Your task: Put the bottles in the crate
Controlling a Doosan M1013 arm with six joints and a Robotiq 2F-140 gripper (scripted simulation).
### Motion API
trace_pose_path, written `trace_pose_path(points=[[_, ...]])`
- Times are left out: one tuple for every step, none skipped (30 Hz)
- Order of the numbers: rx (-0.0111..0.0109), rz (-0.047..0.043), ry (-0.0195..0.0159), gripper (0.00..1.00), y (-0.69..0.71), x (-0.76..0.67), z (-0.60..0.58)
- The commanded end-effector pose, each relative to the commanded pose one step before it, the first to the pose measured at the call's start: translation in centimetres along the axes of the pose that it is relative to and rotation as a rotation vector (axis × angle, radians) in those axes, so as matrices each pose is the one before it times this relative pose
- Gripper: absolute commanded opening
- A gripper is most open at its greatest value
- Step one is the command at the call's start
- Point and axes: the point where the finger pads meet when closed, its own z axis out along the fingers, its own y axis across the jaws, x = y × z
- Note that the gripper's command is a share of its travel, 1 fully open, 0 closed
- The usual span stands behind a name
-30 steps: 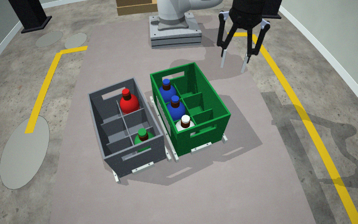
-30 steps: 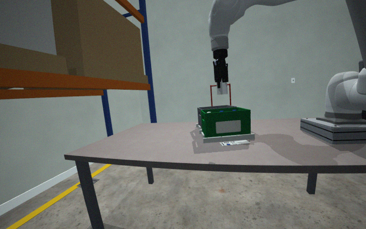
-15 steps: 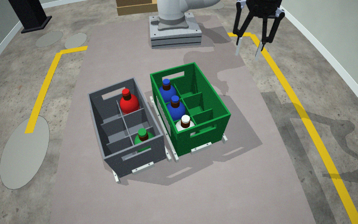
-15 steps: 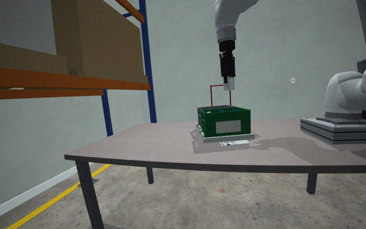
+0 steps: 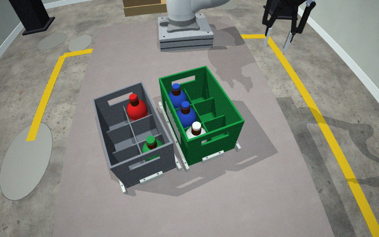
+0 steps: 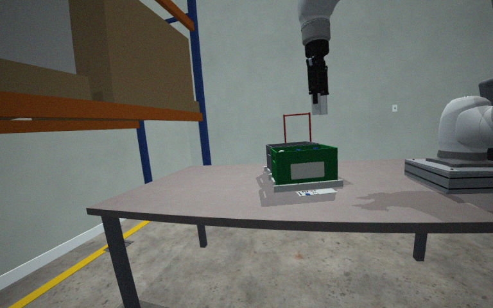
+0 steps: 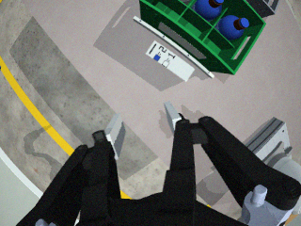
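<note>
Bottles (image 5: pixel 186 116) (image 7: pixel 231 27) upright in green crate (image 5: pixel 213 139) (image 6: pixel 312 174) (image 7: pixel 207 35)

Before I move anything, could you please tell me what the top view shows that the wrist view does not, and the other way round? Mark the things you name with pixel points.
Only the top view: the red-capped bottle (image 5: pixel 136 109), the green-capped bottle (image 5: pixel 152 148) and the white-capped bottle (image 5: pixel 196 132).

Only the wrist view: the white paper pick list (image 7: pixel 180 67), with a blue mark beside a 2 and a white mark beside a 1.

Both: the green plastic crate (image 5: pixel 213 149) (image 7: pixel 230 68), two blue-capped bottles (image 5: pixel 185 117) (image 7: pixel 231 27) in it, part of the grey plastic crate (image 5: pixel 148 175) (image 7: pixel 270 7) and the open black gripper (image 5: pixel 276 46) (image 7: pixel 144 117).
</note>
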Motion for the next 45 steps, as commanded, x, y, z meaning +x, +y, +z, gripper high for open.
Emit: trace_pose_path(points=[[-0.00019,0.00020,0.00018,0.38,-0.681,-0.998,-0.355],[0.00000,0.00000,0.00000,0.38,-0.265,-0.401,-0.138],[0.00000,0.00000,0.00000,0.38,-0.265,-0.401,-0.138],[0.00000,0.00000,0.00000,0.38,-0.265,-0.401,-0.138],[0.00000,0.00000,0.00000,0.38,-0.265,-0.401,-0.138],[0.00000,0.00000,0.00000,0.38,-0.265,-0.401,-0.138],[0.00000,0.00000,0.00000,0.38,-0.265,-0.401,-0.138],[0.00000,0.00000,0.00000,0.38,-0.265,-0.401,-0.138],[0.00000,0.00000,0.00000,0.38,-0.265,-0.401,-0.138],[0.00000,0.00000,0.00000,0.38,-0.265,-0.401,-0.138],[0.00000,0.00000,0.00000,0.38,-0.265,-0.401,-0.138],[0.00000,0.00000,0.00000,0.38,-0.265,-0.401,-0.138],[0.00000,0.00000,0.00000,0.38,-0.265,-0.401,-0.138],[0.00000,0.00000,0.00000,0.38,-0.265,-0.401,-0.138],[0.00000,0.00000,0.00000,0.38,-0.265,-0.401,-0.138],[0.00000,0.00000,0.00000,0.38,0.000,0.000,0.000],[0.00000,0.00000,0.00000,0.38,0.000,0.000,0.000],[0.00000,0.00000,0.00000,0.38,-0.265,-0.401,-0.138],[0.00000,0.00000,0.00000,0.38,-0.265,-0.401,-0.138],[0.00000,0.00000,0.00000,0.38,-0.265,-0.401,-0.138],[0.00000,0.00000,0.00000,0.38,-0.265,-0.401,-0.138],[0.00000,0.00000,0.00000,0.38,-0.265,-0.401,-0.138],[0.00000,0.00000,0.00000,0.38,-0.265,-0.401,-0.138],[0.00000,0.00000,0.00000,0.38,-0.265,-0.401,-0.138],[0.00000,0.00000,0.00000,0.38,-0.265,-0.401,-0.138],[0.00000,0.00000,0.00000,0.38,-0.198,-0.300,-0.103],[0.00000,0.00000,0.00000,0.38,0.000,0.000,0.000],[0.00000,0.00000,0.00000,0.38,0.000,0.000,0.000],[0.00000,0.00000,0.00000,0.38,0.000,0.000,0.000],[0.00000,0.00000,0.00000,0.38,0.000,0.000,0.000],[0.00000,0.00000,0.00000,0.38,0.000,0.000,0.000],[0.00000,0.00000,0.00000,0.38,0.000,0.000,0.000],[0.00000,0.00000,0.00000,0.38,0.000,0.000,0.000],[0.00000,0.00000,0.00000,0.38,0.000,0.000,0.000],[0.00000,0.00000,0.00000,0.38,0.000,0.000,0.000],[0.00000,0.00000,0.00000,0.38,0.000,0.000,0.000],[0.00000,0.00000,0.00000,0.38,0.000,0.000,0.000],[0.00000,0.00000,0.00000,0.38,0.000,0.000,0.000],[0.00000,0.00000,0.00000,0.38,0.000,0.000,0.000],[0.00000,0.00000,0.00000,0.38,0.000,0.000,0.000],[0.00000,0.00000,0.00000,0.38,0.000,0.000,0.000],[0.00000,0.00000,0.00000,0.38,0.000,0.000,0.000],[0.00000,0.00000,0.00000,0.38,0.000,0.000,0.000],[0.00000,0.00000,0.00000,0.38,0.000,0.000,0.000],[0.00000,0.00000,0.00000,0.38,0.000,0.000,0.000]])
